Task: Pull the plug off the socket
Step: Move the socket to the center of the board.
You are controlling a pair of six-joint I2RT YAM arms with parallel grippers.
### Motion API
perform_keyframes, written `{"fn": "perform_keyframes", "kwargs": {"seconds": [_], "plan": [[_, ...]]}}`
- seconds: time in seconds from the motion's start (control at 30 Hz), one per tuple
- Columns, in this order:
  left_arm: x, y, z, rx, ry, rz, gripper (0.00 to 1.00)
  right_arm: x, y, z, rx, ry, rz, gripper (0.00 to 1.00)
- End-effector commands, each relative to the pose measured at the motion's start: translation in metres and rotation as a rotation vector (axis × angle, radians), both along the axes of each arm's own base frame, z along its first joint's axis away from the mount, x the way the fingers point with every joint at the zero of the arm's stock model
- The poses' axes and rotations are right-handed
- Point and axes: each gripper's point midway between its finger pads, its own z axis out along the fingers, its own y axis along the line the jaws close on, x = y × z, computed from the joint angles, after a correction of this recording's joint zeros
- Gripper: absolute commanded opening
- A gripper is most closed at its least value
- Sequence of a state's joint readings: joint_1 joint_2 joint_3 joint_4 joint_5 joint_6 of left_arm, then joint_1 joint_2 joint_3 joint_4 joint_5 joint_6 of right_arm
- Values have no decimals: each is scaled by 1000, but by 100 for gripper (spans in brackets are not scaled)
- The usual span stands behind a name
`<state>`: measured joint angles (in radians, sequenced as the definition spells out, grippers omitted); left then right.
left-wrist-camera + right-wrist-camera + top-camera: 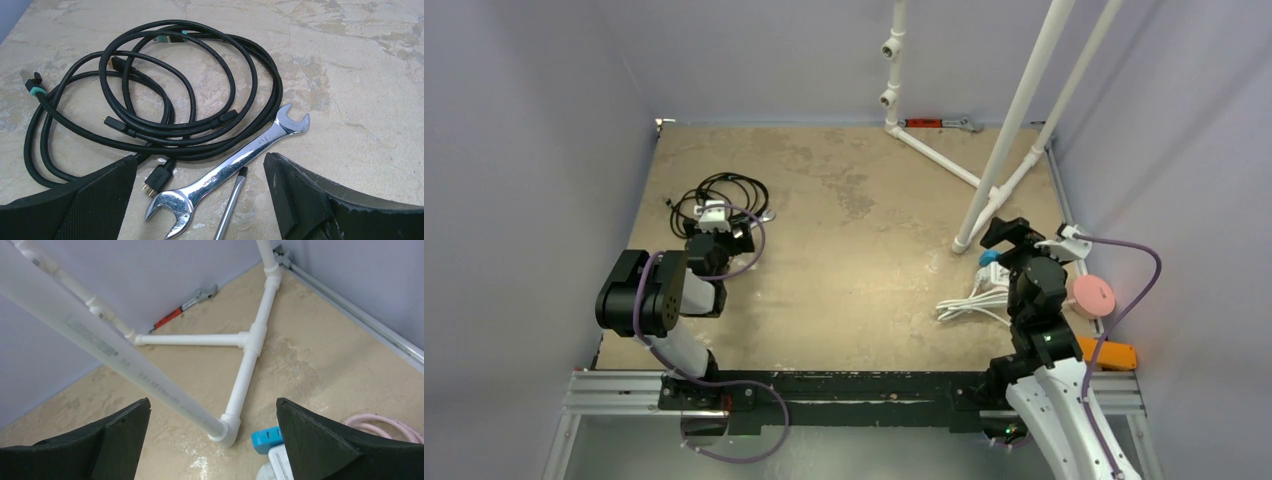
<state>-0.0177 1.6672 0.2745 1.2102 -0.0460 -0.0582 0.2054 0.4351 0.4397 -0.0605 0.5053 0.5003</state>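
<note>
In the top external view the socket lies toward the right edge of the table, right under the right pincer, its right part covered by the right arm. The left pincer sits well apart from it, beside a black cable coil. In the left wrist view the left pincer's jaws stand wide apart and empty over a silver wrench. In the right wrist view the right pincer's jaws are likewise spread and empty, a white pipe frame ahead and a blue block just inside its right finger.
</note>
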Motion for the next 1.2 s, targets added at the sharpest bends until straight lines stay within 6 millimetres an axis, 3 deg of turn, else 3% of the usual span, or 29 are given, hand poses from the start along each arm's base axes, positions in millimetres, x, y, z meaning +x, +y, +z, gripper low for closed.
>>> {"fn": "perform_keyframes", "kwargs": {"seconds": [0.0,0.17,0.23,0.37,0.73,0.87,1.03,1.17], "plan": [[5,4,16,14,-61,8,99,2,-7,1,47,40,-62,99],[5,4,16,14,-61,7,100,-11,-29,-30,61,192,-226,99],[5,4,16,14,-61,8,99,-15,-32,-33,76,231,-253,99],[5,4,16,14,-61,7,99,-11,-23,-34,75,285,-205,99],[5,4,16,14,-62,7,100,-10,-2,-83,211,476,-142,99],[5,4,16,15,-61,8,99,-16,-7,-109,263,550,-186,99],[5,4,16,15,-61,8,99,-26,-28,-121,234,638,-343,99],[5,4,16,14,-59,8,100,-34,-32,-140,230,749,-427,99]]}}
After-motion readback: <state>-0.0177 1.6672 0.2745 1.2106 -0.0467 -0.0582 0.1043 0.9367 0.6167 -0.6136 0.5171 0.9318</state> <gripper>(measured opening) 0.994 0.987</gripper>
